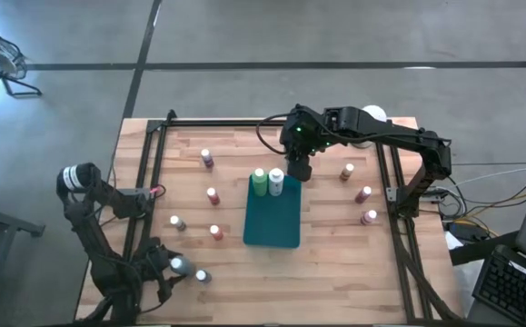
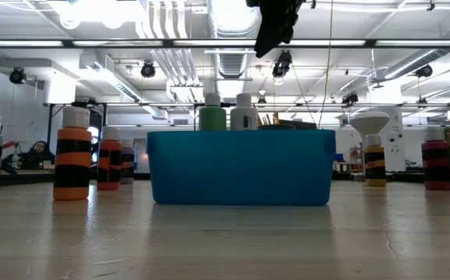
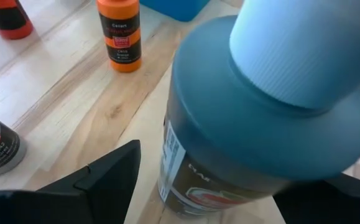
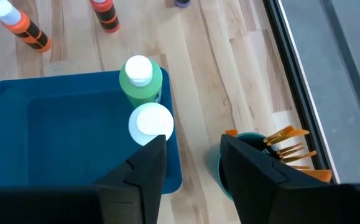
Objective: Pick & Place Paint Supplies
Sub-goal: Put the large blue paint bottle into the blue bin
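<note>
While left hand [image 3: 204, 186] stands open around bottle [image 3: 254, 106] | centre, close squarely below cap | right hand [image 4: 192, 165] partly open above tray [image 4: 55, 124]

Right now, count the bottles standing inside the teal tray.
2: a light-green bottle and a white-capped bottle, side by side at the teal tray's far end. None seems hidden.

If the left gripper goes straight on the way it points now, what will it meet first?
The left gripper would probably first meet the grey bottle, which stands upright between its open fingers and fills most of the wrist view. Whether they already touch cannot be told.
</note>
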Controlling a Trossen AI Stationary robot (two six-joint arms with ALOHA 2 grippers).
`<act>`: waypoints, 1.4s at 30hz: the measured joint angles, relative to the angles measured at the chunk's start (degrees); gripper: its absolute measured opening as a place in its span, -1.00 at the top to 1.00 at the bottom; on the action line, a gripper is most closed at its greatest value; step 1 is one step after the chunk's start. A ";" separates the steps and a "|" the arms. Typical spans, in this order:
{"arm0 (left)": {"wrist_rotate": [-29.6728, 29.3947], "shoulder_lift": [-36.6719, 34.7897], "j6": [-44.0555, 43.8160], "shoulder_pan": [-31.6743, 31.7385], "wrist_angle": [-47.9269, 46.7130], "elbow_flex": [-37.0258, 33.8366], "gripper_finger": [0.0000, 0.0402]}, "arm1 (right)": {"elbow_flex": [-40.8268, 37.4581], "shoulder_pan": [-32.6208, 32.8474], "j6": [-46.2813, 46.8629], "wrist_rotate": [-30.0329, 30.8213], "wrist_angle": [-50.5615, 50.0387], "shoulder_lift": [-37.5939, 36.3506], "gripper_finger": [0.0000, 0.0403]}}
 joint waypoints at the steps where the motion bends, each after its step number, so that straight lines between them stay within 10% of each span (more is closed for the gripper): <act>1: -0.06 0.00 0.01 0.02 0.37 -0.25 -0.62 | 0.00 0.00 -0.23 0.00 0.04 0.00 0.27; 14: -6.36 0.00 3.43 0.15 5.63 -3.03 -0.55 | 0.00 0.00 -0.54 0.00 0.36 0.00 0.39; 24: -6.47 0.00 4.72 0.13 6.29 -2.92 0.13 | -0.06 0.29 -0.63 -0.91 4.90 0.00 0.49; 33: -5.01 -0.76 5.56 0.13 6.27 -0.86 0.18 | -3.32 4.16 2.93 -25.14 23.16 0.88 0.54; 42: -2.66 -5.31 7.76 1.23 5.00 0.05 0.18 | 2.62 12.98 -0.06 -25.87 26.09 9.74 0.35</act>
